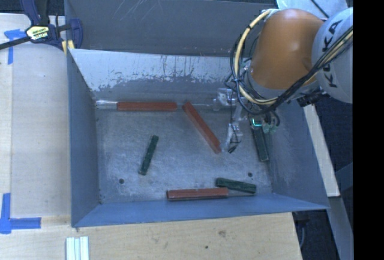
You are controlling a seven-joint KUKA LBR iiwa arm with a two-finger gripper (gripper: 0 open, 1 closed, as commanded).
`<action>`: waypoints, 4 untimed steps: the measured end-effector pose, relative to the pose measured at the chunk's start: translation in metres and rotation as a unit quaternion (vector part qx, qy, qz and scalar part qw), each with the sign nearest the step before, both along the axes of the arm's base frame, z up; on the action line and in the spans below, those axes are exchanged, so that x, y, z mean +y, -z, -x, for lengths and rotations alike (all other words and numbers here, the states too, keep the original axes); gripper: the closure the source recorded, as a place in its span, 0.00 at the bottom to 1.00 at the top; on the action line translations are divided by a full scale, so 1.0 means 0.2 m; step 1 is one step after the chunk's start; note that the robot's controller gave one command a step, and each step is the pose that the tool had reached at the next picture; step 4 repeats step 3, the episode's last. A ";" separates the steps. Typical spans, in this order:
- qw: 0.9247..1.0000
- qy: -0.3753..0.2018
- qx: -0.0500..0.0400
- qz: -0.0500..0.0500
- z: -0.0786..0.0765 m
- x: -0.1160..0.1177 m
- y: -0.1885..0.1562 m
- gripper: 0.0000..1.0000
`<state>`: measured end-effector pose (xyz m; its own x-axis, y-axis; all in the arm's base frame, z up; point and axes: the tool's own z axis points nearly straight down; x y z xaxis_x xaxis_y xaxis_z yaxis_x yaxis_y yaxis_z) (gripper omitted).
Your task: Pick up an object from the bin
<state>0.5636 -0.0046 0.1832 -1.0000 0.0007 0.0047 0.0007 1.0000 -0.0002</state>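
The end effector [233, 140] is down low inside the bin [84, 133], right at the lower right tip of the slanted red-brown stick [201, 126]. Touching it or just beside it? Too close to call. Whether the end effector is apart or together, I cannot tell either, and nothing shows clamped in it.

Just right of that stick's tip, past the end effector, a dark bar [262, 146] stands nearly straight up and down in the view. It could be a loose thing or part of the robot, hard to say. Above, the orange cover [282, 48] bulges over the wrist, with cables [243, 66] looping round it.

Out from the slanted stick now. At its upper left end, a second red-brown stick [147, 106] lies flat along the back wall, the two ends near each other. Left and below it, well apart, a dark green stick [148, 155] lies alone, tilted. Below it, by the front wall, a third red-brown stick [197, 194] lies level, with a second dark green stick [236, 185] at its right end.
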 end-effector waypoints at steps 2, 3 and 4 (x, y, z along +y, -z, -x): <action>0.991 0.132 -0.005 0.000 -0.08 0.06 0.54 1.00; 0.999 0.052 -0.009 0.000 -0.20 0.03 -0.34 1.00; 0.999 0.052 -0.009 0.000 -0.20 0.03 -0.34 1.00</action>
